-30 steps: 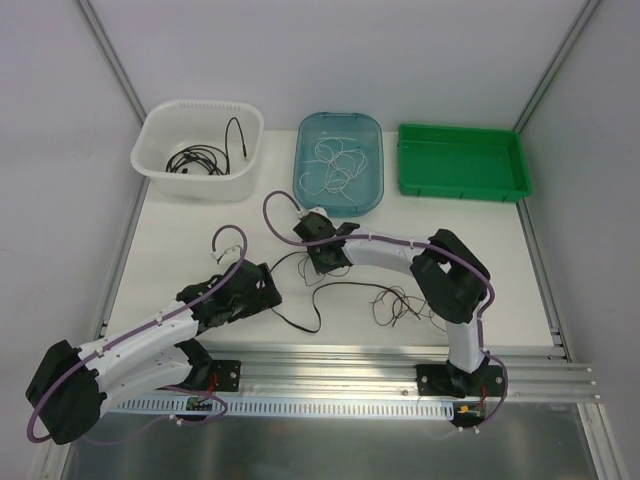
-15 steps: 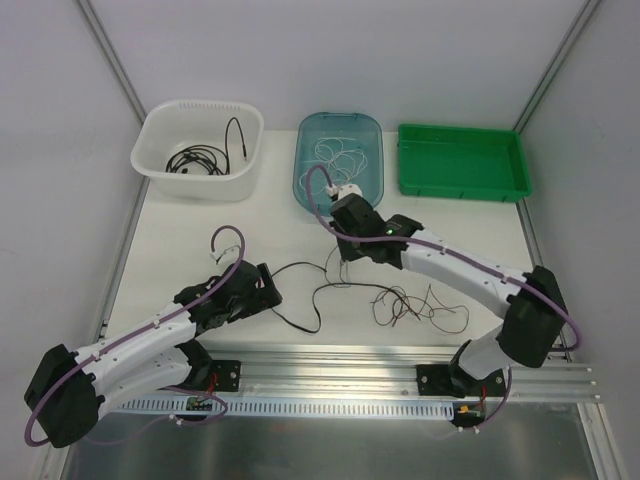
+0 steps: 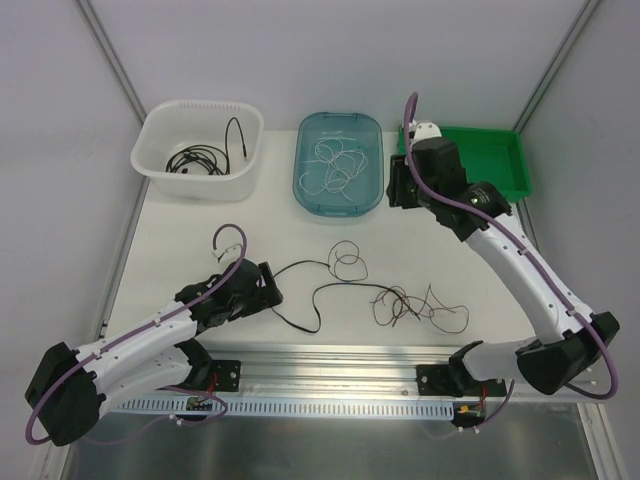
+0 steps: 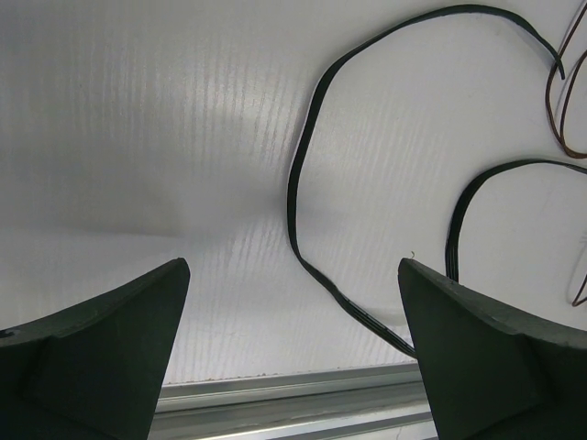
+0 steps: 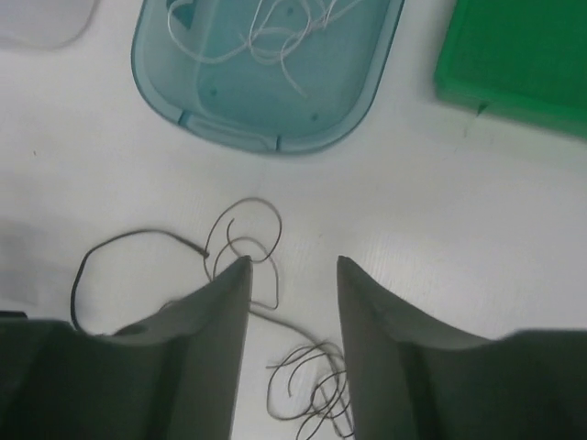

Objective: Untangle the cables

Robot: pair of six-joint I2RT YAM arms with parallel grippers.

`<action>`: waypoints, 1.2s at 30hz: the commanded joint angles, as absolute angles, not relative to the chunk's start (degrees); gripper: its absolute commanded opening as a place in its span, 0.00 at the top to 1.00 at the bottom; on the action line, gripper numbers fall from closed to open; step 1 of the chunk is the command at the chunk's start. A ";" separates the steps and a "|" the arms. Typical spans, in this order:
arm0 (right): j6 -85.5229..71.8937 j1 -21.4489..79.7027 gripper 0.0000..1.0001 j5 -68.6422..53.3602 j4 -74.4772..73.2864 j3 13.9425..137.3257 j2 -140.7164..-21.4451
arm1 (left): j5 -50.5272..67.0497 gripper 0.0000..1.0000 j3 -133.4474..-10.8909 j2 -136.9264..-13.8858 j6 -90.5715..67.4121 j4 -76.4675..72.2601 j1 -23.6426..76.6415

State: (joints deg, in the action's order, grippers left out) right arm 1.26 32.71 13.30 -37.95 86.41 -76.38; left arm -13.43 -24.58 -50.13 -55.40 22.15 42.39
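Note:
A black cable (image 3: 300,300) snakes across the table's middle, and in the left wrist view the black cable (image 4: 303,183) curves away just ahead of the fingers. Thin dark brown cables lie as a loop (image 3: 348,262) and a tangle (image 3: 410,305) to its right; the loop (image 5: 248,229) and tangle (image 5: 312,385) show far below the right wrist. My left gripper (image 3: 268,290) (image 4: 292,266) rests low at the black cable's left end, open and empty. My right gripper (image 3: 395,185) (image 5: 292,261) hangs high between the teal and green trays, jaws apart, nothing between them.
A white basket (image 3: 160,170) at the back left holds a coiled black cable (image 3: 200,160). The teal tray (image 3: 372,195) (image 5: 165,92) holds white cables (image 3: 335,165). A green tray (image 3: 460,185) (image 5: 523,55) stands at the back right. An aluminium rail (image 3: 350,360) (image 4: 275,408) runs along the near edge.
My right arm has risen from the cables at the table's middle and swung back and right toward the green tray, and its jaws have parted. The left arm has stayed still.

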 commanded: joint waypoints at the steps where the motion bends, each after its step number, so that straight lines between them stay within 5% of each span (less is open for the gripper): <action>1: 0.19 32.96 0.53 3.97 -38.27 78.25 -78.22 | -12.04 0.01 -26.89 -50.97 -53.97 21.97 42.63; 2: -1.48 32.87 0.42 1.00 -36.41 75.35 -78.48 | -11.78 0.01 -26.98 -50.98 -53.88 21.97 42.63; 6: -6.32 32.96 0.25 -5.26 -28.67 65.41 -80.77 | -11.51 0.01 -26.72 -50.89 -53.70 21.97 42.63; 13: -8.44 35.41 0.23 -4.14 -19.43 58.88 -89.27 | -11.43 0.01 -26.63 -51.15 -53.79 21.97 42.63; 22: -7.38 38.67 0.39 1.91 -17.32 61.70 -99.49 | -11.25 0.01 -25.93 -50.01 -53.96 22.06 42.63; 25: -6.51 40.07 0.58 3.86 -18.27 62.57 -99.85 | -11.25 0.01 -25.66 -49.92 -54.05 21.97 42.63; 26: -6.16 41.12 0.74 5.78 -18.98 62.93 -98.89 | -11.25 0.01 -25.66 -50.01 -54.05 21.97 42.63; 29: -3.88 42.62 0.96 10.44 -22.40 64.60 -95.90 | -11.25 0.01 -25.75 -50.10 -54.05 21.97 42.63; 36: 4.12 42.37 0.99 19.33 -33.82 75.04 -82.81 | -11.25 0.01 -26.10 -50.62 -53.96 21.97 42.63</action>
